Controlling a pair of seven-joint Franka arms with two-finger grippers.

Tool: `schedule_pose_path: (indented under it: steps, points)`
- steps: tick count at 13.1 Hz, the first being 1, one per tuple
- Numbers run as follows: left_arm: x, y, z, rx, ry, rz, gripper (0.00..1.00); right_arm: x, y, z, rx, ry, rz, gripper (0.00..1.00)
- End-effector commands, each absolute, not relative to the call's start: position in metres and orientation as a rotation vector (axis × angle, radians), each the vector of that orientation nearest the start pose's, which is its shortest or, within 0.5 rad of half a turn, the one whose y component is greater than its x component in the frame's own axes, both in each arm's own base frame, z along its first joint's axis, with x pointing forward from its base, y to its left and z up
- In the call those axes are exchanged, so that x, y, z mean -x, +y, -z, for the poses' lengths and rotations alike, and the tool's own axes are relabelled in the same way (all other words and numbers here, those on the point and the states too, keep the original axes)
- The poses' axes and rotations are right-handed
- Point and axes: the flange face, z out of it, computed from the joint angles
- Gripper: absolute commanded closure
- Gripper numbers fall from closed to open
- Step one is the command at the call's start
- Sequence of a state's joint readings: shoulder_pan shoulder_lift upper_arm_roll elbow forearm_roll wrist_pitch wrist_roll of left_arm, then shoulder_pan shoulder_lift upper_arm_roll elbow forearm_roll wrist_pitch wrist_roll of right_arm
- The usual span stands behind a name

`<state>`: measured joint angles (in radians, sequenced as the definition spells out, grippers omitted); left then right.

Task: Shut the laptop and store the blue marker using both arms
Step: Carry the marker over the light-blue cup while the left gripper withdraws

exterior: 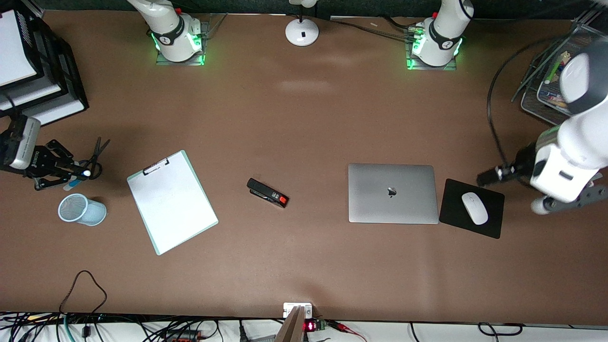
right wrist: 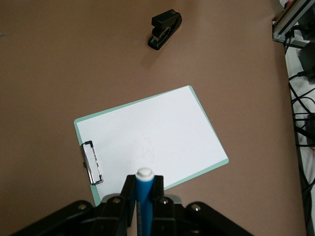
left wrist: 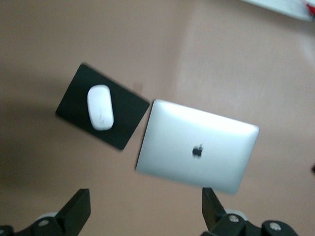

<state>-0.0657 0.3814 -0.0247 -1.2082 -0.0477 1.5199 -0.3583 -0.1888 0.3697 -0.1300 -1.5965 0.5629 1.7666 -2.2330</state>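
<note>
On the brown table point(exterior: 304, 118), right hand point(right wrist: 143, 196) grips blue marker point(right wrist: 144, 194); left hand point(left wrist: 145, 211) gapes wide.

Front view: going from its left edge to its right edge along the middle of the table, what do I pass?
right gripper shut on the blue marker → mesh cup → clipboard → stapler → closed laptop → mousepad with the mouse → left arm.

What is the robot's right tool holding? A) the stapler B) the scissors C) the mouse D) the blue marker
D: the right wrist view shows the right tool shut on the blue marker, its white end poking out above the clipboard.
</note>
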Motion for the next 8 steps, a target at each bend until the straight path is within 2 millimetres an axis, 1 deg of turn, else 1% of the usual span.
schedule_pose_path:
  steps: [1,2,4,5,6,7,8]
  points:
    - [-0.647,-0.047,-0.594,3.113,-0.370,-0.171,0.00,-0.643,-0.172,-0.407,-2.155,2.667,-0.788,1.00]
    - [-0.639,-0.042,-0.606,3.046,-0.316,-0.165,0.00,-0.644,-0.182,-0.401,-2.165,2.674,-0.794,1.00]
    - [-0.623,-0.038,-0.638,3.044,-0.183,-0.104,0.00,-0.644,-0.203,-0.378,-2.205,2.675,-0.856,1.00]
    - [-0.611,-0.034,-0.650,3.056,-0.110,-0.114,0.00,-0.645,-0.213,-0.367,-2.204,2.678,-0.880,1.00]
    - [-0.603,-0.033,-0.652,3.070,-0.088,-0.146,0.00,-0.648,-0.221,-0.358,-2.194,2.684,-0.885,1.00]
    - [-0.590,-0.035,-0.658,3.081,-0.087,-0.153,0.00,-0.651,-0.226,-0.353,-2.186,2.697,-0.889,1.00]
    - [-0.578,-0.038,-0.654,3.079,-0.075,-0.171,0.00,-0.653,-0.231,-0.349,-2.161,2.707,-0.896,1.00]
